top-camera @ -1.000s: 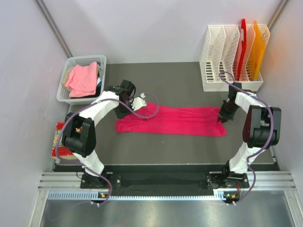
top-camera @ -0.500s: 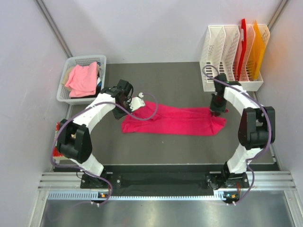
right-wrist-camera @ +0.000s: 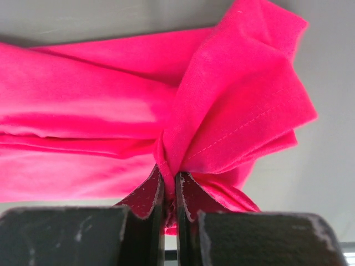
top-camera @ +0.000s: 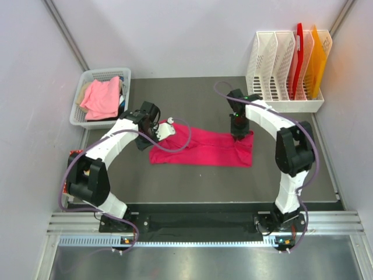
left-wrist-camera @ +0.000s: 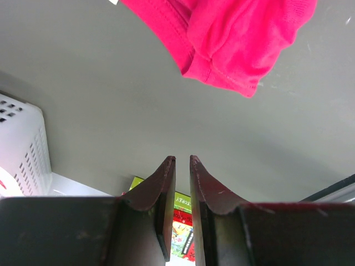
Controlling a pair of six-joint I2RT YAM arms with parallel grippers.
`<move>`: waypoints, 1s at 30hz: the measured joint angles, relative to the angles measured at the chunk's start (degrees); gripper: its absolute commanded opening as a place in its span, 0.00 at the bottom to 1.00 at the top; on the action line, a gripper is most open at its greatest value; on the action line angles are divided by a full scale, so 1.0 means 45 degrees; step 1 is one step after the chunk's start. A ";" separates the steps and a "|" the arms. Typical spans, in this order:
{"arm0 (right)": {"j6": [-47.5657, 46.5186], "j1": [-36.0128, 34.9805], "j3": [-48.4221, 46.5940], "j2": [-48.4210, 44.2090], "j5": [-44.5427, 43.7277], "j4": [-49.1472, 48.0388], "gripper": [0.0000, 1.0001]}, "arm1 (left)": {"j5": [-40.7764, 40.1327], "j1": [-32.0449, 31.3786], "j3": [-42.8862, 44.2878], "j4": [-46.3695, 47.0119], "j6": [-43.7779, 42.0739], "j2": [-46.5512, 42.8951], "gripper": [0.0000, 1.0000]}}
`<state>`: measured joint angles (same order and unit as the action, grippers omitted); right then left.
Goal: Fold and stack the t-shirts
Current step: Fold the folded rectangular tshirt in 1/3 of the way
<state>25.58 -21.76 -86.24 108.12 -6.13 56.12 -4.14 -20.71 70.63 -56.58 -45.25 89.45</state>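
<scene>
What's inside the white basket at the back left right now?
A salmon-pink t-shirt lies on top in the basket; darker cloth peeks beside it. Anything beneath is covered.

A white basket (top-camera: 77, 112) sits at ten o'clock, a white file rack (top-camera: 267, 64) holding a red board (top-camera: 299, 46) and an orange board (top-camera: 319, 55) at two, a printed packet (top-camera: 70, 160) at eight.

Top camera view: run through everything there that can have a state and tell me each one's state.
magenta t-shirt: folded into a long strip, right end lifted and doubled back.
right tool: shut on the magenta t-shirt's end.
left tool: slightly open, empty, off the shirt.
salmon t-shirt: bunched, unfolded, in the white basket.
file rack: upright, red and orange sheets in its right slots.
</scene>
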 measured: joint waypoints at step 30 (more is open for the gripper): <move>0.0364 -0.2701 -0.5484 0.4017 -0.0695 0.2215 0.06 | 0.0053 0.0355 -0.0646 0.0131 -0.0204 -0.0296 0.22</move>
<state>27.22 -33.91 -110.91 126.19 -9.26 66.08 -3.90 -19.11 67.72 -55.99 -46.17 88.12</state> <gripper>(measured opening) 0.083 0.223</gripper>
